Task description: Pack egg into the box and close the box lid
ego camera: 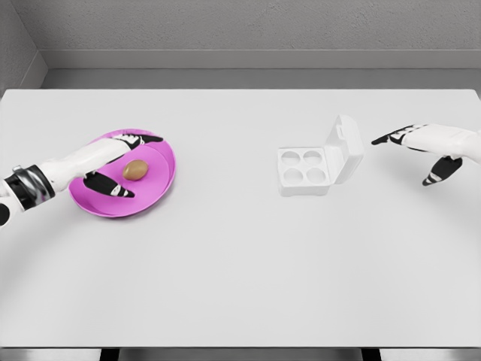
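A brown egg (135,170) lies on a magenta plate (161,180) at the table's left. My left hand (124,162) is over the plate with fingers spread, thumb and fingers on either side of the egg without closing on it. A white egg box (304,171) with four empty cups sits right of centre, its lid (344,149) standing open on the right side. My right hand (413,150) hovers to the right of the lid, fingers extended and holding nothing.
The white table (240,263) stretches wide towards the front. A grey wall runs behind the table's far edge.
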Controlling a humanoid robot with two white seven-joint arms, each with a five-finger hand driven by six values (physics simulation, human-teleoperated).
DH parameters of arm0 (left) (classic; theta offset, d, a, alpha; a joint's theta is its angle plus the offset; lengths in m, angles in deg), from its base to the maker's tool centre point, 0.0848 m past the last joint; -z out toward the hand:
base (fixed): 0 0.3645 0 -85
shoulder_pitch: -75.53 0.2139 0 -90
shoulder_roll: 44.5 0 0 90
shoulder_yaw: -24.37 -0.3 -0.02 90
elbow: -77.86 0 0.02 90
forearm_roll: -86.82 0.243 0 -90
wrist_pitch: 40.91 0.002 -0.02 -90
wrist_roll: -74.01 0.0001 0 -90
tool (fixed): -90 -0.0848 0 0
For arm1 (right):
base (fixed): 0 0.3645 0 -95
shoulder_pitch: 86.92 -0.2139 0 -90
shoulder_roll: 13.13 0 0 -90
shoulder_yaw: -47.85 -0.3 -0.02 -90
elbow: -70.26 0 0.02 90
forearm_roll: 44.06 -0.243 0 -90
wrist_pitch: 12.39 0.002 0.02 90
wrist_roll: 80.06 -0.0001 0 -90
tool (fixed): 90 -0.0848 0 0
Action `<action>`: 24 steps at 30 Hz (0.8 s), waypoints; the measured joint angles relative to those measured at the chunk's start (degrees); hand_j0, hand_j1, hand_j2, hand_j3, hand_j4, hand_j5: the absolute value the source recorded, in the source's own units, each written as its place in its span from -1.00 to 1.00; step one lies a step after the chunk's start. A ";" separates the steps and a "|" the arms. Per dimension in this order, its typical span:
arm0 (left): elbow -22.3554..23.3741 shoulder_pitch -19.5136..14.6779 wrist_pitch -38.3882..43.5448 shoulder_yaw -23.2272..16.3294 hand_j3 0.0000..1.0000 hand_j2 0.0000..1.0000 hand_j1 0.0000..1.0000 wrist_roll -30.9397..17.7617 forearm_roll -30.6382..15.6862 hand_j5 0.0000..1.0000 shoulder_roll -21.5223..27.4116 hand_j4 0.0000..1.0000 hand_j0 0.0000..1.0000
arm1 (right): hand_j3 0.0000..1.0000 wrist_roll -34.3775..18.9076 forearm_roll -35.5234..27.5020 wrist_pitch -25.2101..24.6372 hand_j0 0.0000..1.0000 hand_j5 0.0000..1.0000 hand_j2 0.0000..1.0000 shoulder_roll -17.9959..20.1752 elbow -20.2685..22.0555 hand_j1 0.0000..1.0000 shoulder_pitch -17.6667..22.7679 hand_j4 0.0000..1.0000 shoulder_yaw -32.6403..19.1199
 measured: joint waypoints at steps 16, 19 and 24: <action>0.58 -0.88 4.06 -0.06 0.99 0.99 0.99 -1.63 -1.47 0.99 -1.08 0.99 0.99 | 1.00 0.00 -0.07 -0.03 1.00 1.00 1.00 0.02 -0.48 1.00 0.00 1.00 -1.09; 0.86 -0.97 5.34 -0.10 0.97 0.97 0.97 -2.16 -1.36 0.97 -1.51 0.97 0.97 | 1.00 0.00 -0.07 -0.03 1.00 1.00 1.00 0.06 -0.43 1.00 0.26 1.00 -1.24; 1.72 -1.76 6.01 -0.12 0.97 0.97 0.97 -2.54 -1.10 0.97 -2.23 0.97 0.97 | 1.00 0.00 -0.08 -0.03 1.00 1.00 1.00 0.04 -0.36 1.00 0.18 1.00 -1.32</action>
